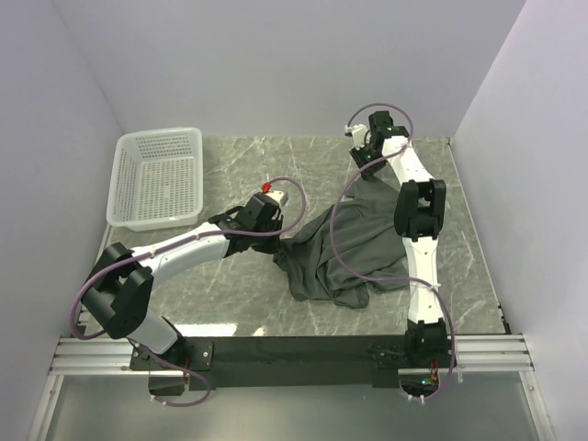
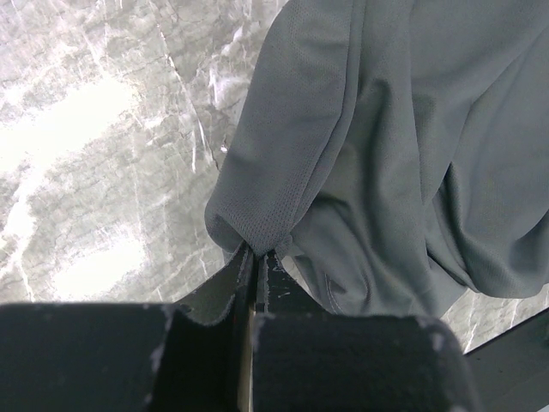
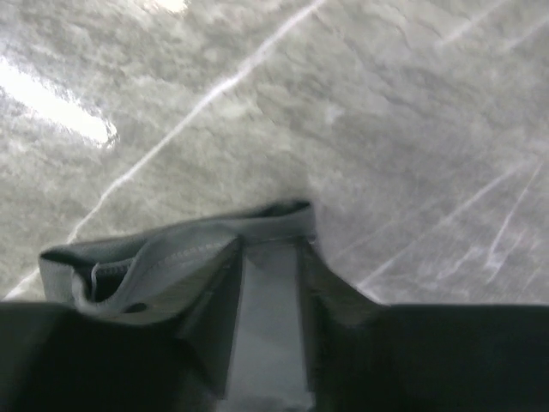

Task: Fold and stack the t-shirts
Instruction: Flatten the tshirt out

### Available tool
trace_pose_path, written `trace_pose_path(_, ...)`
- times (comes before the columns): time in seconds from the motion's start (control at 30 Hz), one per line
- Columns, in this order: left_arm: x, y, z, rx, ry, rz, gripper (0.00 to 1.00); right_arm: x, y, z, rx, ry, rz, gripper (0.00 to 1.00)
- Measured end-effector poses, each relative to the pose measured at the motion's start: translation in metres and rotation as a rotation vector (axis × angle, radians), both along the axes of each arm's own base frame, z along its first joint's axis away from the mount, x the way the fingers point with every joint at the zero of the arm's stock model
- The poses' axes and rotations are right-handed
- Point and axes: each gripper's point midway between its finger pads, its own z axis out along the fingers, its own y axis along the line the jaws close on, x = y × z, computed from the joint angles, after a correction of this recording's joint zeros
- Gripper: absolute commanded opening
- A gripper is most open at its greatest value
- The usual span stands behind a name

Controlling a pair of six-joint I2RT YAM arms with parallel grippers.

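One dark charcoal-grey t-shirt (image 1: pixel 344 253) lies crumpled on the marble table between the two arms. My left gripper (image 1: pixel 283 235) is at the shirt's left edge. In the left wrist view its jaws (image 2: pixel 257 252) are shut on a bunched corner of the fabric (image 2: pixel 386 154). My right gripper (image 1: pixel 361 163) is at the far end of the shirt, which stretches up toward it. In the right wrist view a hemmed edge (image 3: pixel 171 253) lies just ahead of the fingertips (image 3: pixel 270 249) and fabric fills the gap between the fingers. No other shirt is in view.
A white mesh basket (image 1: pixel 158 136) stands empty at the back left. The grey marble table top (image 1: pixel 230 303) shows around the shirt. Plain walls close in on the left, back and right. The metal mounting rail (image 1: pixel 294 354) runs along the near edge.
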Motion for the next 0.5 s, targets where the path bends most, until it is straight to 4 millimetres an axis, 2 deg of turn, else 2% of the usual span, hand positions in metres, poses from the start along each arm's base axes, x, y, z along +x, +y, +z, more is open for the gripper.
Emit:
trace_pose_path(0.03,0.000,0.000,0.000,0.000,0.000,0.000,0.01,0.001,0.002,-0.002,-0.008,-0.002,0.006,0.33)
trace_pose_path(0.07,0.000,0.000,0.000,0.000,0.000,0.000,0.01,0.001,0.004,-0.003,-0.014,-0.001,0.009,0.25)
trace_pose_path(0.2,0.002,0.002,0.000,0.000,0.001,0.007,0.01,0.001,0.008,-0.009,-0.035,0.004,0.026,0.08)
trace_pose_path(0.37,0.009,0.011,0.000,0.002,0.001,0.035,0.01,0.002,0.010,-0.009,-0.034,0.001,0.035,0.01)
trace_pose_path(0.5,0.024,0.026,0.005,0.008,0.000,0.075,0.01,0.006,0.010,-0.007,0.001,-0.021,0.018,0.00)
